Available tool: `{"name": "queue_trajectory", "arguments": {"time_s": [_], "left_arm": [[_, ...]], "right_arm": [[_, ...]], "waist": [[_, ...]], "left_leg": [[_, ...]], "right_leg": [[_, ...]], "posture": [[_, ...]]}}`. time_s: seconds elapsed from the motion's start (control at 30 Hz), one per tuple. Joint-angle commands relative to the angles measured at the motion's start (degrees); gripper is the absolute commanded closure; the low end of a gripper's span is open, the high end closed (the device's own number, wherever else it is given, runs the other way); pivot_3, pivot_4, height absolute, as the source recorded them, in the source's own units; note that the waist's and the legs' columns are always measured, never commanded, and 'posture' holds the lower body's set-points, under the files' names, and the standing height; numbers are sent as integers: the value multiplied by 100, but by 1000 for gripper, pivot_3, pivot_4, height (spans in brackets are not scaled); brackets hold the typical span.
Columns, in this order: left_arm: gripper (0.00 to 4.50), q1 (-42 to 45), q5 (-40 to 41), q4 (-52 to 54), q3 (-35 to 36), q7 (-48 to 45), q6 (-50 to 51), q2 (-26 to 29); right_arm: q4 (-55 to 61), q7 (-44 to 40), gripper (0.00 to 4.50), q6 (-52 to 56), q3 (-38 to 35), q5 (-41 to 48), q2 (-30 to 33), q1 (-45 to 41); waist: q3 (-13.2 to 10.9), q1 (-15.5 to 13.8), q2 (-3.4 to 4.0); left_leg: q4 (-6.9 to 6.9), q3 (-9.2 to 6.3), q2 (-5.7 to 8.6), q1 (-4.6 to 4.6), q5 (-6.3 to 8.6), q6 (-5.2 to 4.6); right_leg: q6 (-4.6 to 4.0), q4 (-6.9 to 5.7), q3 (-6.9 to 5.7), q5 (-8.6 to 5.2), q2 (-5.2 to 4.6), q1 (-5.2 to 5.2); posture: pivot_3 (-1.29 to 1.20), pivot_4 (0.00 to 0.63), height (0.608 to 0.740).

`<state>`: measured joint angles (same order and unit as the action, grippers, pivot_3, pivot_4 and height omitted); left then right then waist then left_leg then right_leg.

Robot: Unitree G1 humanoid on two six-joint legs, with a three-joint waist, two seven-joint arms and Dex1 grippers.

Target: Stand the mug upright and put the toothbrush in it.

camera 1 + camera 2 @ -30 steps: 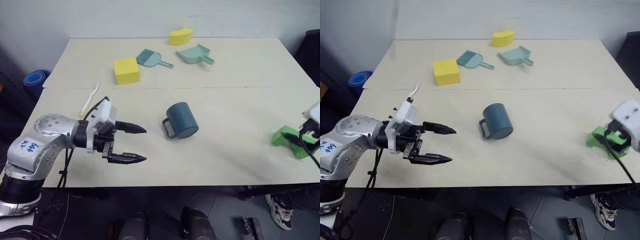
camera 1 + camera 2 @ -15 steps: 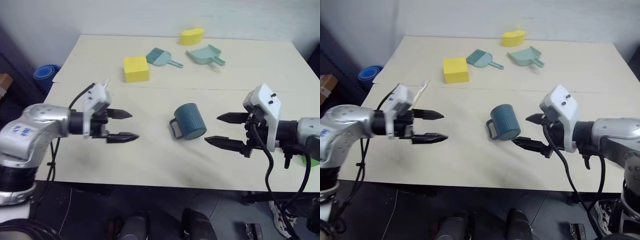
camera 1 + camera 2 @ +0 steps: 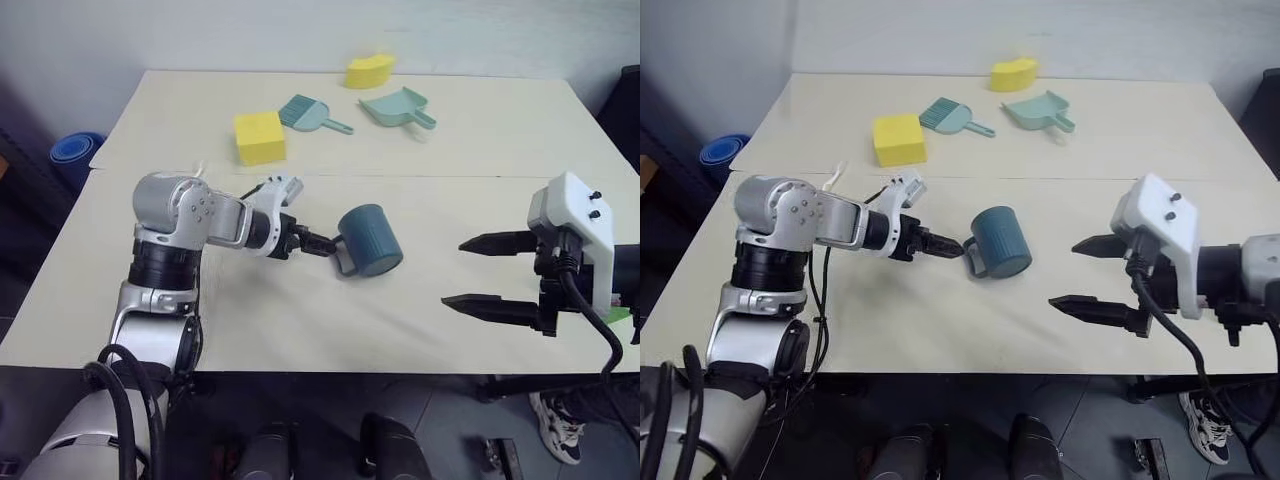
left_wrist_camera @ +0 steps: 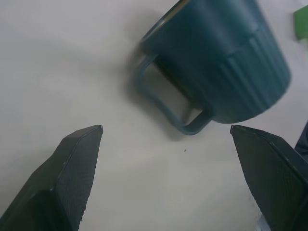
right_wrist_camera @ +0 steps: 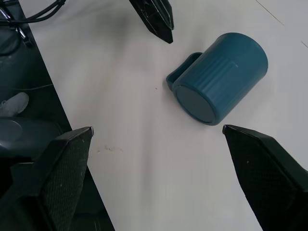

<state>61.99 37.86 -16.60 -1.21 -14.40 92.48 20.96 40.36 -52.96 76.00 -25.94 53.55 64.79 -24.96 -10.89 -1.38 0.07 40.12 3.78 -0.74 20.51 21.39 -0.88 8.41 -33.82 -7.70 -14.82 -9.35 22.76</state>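
Note:
The dark blue-grey ribbed mug (image 3: 370, 240) lies on its side mid-table, its handle (image 4: 168, 106) turned toward my left gripper (image 3: 322, 247). That gripper is open, its tips just short of the handle and spread to either side of it, touching nothing. My right gripper (image 3: 458, 272) hovers open to the right of the mug, a hand's width away, facing the mug's closed base (image 5: 195, 101). The pale toothbrush (image 3: 834, 178) lies at the left of the table, mostly hidden behind my left arm.
At the back of the table lie a yellow sponge block (image 3: 258, 137), a teal hand brush (image 3: 305, 113), a teal dustpan (image 3: 397, 107) and a curved yellow sponge (image 3: 365, 71). A green object (image 3: 622, 316) sits at the right edge. A blue item (image 3: 75, 155) is on the floor at left.
My left gripper has moved in toward the mug's handle and rolled. My right gripper has swung in from the table's right edge to beside the mug. The mug has not moved.

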Motion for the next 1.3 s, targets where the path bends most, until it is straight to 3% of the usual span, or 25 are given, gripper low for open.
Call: {"name": "queue_trajectory", "arguments": {"time_s": [0.03, 0.37, 0.63, 0.87, 0.97, 1.17, 1.3], "left_arm": [[0, 357, 612, -505, -177, 693, 2, -51], [0, 788, 1387, -1656, -181, 2117, 2, -488], [0, 923, 815, -2159, 105, 2774, 2, -1113], [0, 960, -167, -2415, 497, 2881, -5, -1695], [461, 971, -467, -2495, 535, 2774, -38, -1861], [2120, 1040, -1043, -2714, 468, 2436, -268, -2038], [2120, 1097, -1319, -2866, 489, 2164, -363, -2126]], "right_arm": [[126, 199, 18, -216, -365, 100, 71, 135], [317, 891, 18, -361, -580, 373, -52, 530], [362, 1455, 18, -461, -605, 756, -107, 525], [395, 2139, 18, -546, -636, 1249, -254, 496], [390, 2350, 0, -601, -667, 1405, -209, 507], [367, 2803, 0, -713, -751, 1794, -158, 533], [345, 3064, 0, -805, -798, 2091, -96, 569]], "waist": [[0, -9, -1], [-1, -47, -2], [2, -120, -6], [20, -202, -16], [38, -204, -17], [47, -229, -18], [48, -267, -20]], "left_leg": [[0, 0, 0, 1, 0, 0], [0, -2, 4, 5, 0, 2], [2, 4, 6, -7, -1, 2], [3, 6, 10, -14, -1, 2], [3, 7, 9, -18, -1, 2], [3, 10, 9, -19, -1, 2], [3, 13, 9, -19, -1, 2]], "right_leg": [[0, 0, 0, 0, 0, 0], [1, 2, -3, 0, -2, 0], [1, 4, 1, 0, -2, -12], [1, 18, 2, 0, -2, -28], [1, 19, 3, 0, -2, -32], [1, 23, 4, 0, -2, -34], [1, 28, 3, 0, -2, -34]], "posture": [[0, 150, 740], [0, 150, 740], [0, 150, 740], [0, 150, 740], [0, 150, 740], [0, 150, 740], [0, 150, 740]]}}
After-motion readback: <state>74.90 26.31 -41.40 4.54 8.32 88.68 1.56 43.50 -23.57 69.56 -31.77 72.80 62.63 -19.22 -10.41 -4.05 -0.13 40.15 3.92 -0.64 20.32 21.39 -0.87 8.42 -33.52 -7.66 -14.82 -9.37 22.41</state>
